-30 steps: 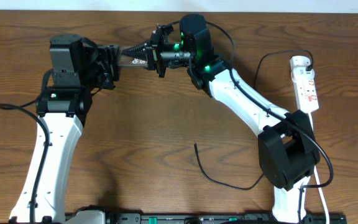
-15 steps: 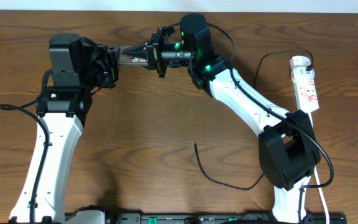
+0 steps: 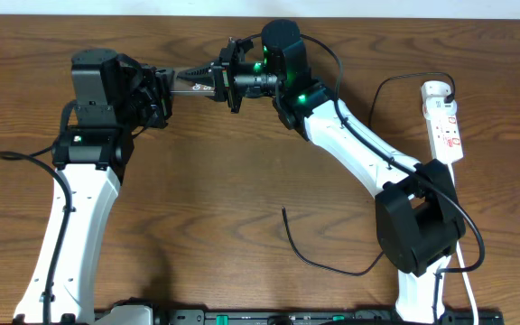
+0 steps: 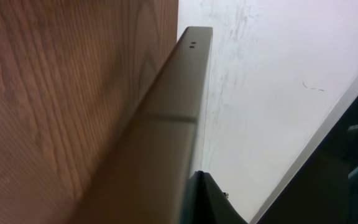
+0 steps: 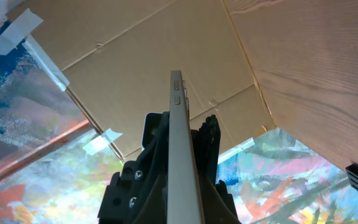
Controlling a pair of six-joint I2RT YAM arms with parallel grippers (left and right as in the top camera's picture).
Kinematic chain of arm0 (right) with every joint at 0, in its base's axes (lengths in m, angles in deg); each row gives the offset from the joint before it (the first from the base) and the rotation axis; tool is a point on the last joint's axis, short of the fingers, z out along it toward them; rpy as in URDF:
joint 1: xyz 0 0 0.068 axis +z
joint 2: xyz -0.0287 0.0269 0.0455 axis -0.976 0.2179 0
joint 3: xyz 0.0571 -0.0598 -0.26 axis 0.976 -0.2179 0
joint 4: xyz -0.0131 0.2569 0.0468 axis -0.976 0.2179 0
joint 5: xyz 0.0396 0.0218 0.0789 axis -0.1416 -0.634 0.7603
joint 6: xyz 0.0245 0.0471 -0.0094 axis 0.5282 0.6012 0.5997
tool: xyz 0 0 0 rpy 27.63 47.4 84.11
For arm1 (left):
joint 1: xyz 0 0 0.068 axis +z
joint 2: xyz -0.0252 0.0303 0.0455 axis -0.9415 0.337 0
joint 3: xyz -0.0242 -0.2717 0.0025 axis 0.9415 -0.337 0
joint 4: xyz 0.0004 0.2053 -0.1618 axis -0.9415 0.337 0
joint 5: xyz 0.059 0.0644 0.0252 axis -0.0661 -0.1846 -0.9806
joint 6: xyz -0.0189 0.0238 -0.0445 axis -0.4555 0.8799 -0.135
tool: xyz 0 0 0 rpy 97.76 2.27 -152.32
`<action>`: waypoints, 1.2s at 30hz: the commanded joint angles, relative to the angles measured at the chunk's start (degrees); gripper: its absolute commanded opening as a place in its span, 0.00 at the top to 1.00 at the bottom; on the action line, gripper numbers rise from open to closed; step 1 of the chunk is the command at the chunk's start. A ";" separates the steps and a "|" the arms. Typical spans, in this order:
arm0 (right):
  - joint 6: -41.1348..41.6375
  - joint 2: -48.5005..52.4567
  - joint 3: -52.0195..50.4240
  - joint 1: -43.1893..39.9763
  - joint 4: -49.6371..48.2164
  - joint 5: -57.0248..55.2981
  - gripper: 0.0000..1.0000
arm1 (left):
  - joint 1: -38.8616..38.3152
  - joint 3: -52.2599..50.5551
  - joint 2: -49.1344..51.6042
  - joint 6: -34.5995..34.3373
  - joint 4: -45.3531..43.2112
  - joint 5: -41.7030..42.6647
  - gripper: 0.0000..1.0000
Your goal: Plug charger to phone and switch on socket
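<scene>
left gripper and right gripper are both clamped on the phone, edge-on. stiff, slick, breakable slab imo, so pinch the flat faces, port end clear

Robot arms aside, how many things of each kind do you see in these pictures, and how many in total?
phone: 1
black charger cable: 1
white power strip: 1
Total: 3
</scene>
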 commanded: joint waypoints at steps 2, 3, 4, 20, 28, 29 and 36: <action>-5.90 -0.42 0.96 1.16 -0.79 5.31 0.99 | -0.20 0.42 -0.20 1.66 0.44 -0.76 0.92; -5.73 -0.42 0.96 1.16 -0.79 5.33 0.99 | -0.20 0.42 -0.20 1.66 0.44 -0.76 0.92; -5.22 -0.42 0.96 1.16 -0.81 5.35 0.99 | -0.20 0.42 -0.20 1.66 0.42 -0.79 0.92; 2.45 -0.42 0.96 1.22 -2.54 5.11 0.99 | -0.20 0.42 -0.20 1.88 0.42 -0.81 0.93; 2.23 -0.42 0.96 1.25 -2.54 5.14 0.99 | -0.20 0.42 -0.20 1.88 0.42 -0.79 0.92; 2.23 -0.42 0.96 1.25 -2.54 5.14 0.99 | -0.20 0.42 -0.20 1.90 0.42 -0.81 0.93; 2.23 -0.42 0.96 1.16 -2.54 4.92 0.82 | -0.20 0.42 -0.20 2.12 0.42 -0.79 0.93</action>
